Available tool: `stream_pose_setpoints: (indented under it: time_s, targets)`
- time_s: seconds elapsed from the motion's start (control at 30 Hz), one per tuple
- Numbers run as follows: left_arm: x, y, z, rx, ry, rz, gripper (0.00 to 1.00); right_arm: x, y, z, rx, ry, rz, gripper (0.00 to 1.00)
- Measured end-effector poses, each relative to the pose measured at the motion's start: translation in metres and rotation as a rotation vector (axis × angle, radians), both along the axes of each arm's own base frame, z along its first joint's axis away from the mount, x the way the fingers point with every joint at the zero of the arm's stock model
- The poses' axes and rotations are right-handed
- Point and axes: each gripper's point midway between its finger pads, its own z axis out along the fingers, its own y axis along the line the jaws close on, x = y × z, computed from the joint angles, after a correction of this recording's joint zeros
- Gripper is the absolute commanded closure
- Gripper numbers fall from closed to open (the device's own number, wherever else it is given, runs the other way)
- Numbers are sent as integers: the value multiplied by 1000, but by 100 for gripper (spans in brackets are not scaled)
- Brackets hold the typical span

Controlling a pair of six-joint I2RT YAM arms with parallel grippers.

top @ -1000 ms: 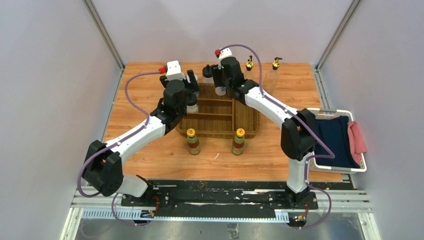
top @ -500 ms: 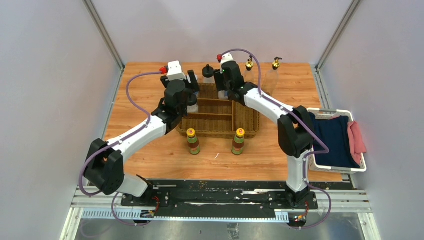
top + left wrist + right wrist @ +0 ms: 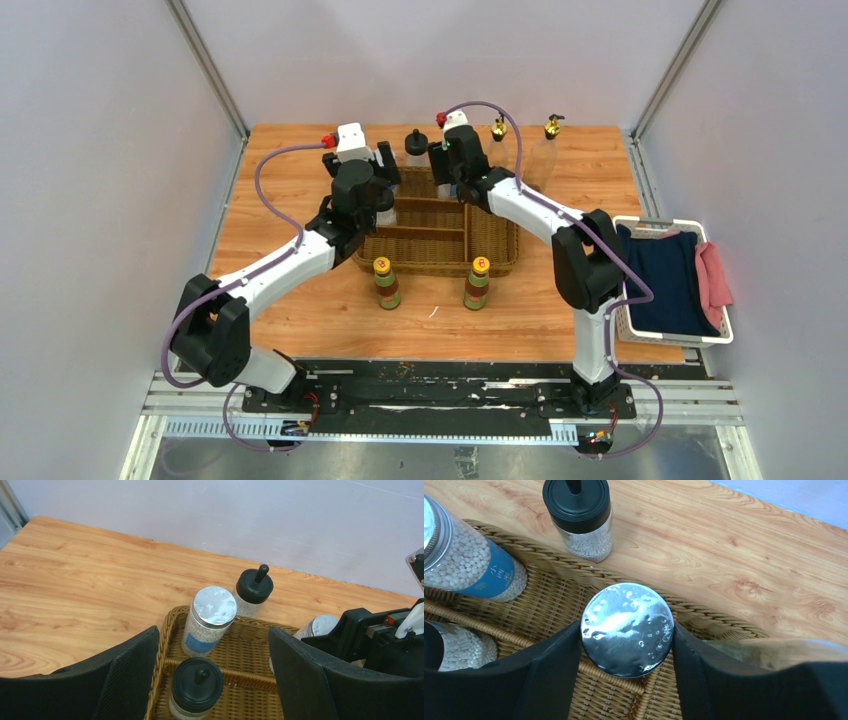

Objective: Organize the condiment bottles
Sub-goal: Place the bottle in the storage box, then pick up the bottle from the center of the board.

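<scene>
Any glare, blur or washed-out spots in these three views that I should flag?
Right wrist: strong glare on the lid of the grey-lidded jar, and a translucent shape at lower right is too out of focus to identify. Left wrist: the lid of the blue-labelled jar is nearly washed out to white. Top external: even light, soft shadows, no blur worth flagging.
</scene>
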Motion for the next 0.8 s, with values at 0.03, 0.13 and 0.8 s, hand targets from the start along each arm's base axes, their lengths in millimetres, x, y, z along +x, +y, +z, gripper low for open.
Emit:
stream_pose_setpoints:
  time_s: [0.03, 0.13, 0.8]
  targets:
    - [0, 0, 0, -1, 0, 1, 17, 0, 0, 0, 0, 0, 1, 27]
    - [0, 0, 0, -3, 0, 1, 16, 0, 2, 1, 4, -3, 7, 24]
    - [-1, 1, 5, -12, -9, 1, 16, 13, 9, 80, 29, -137, 36, 16]
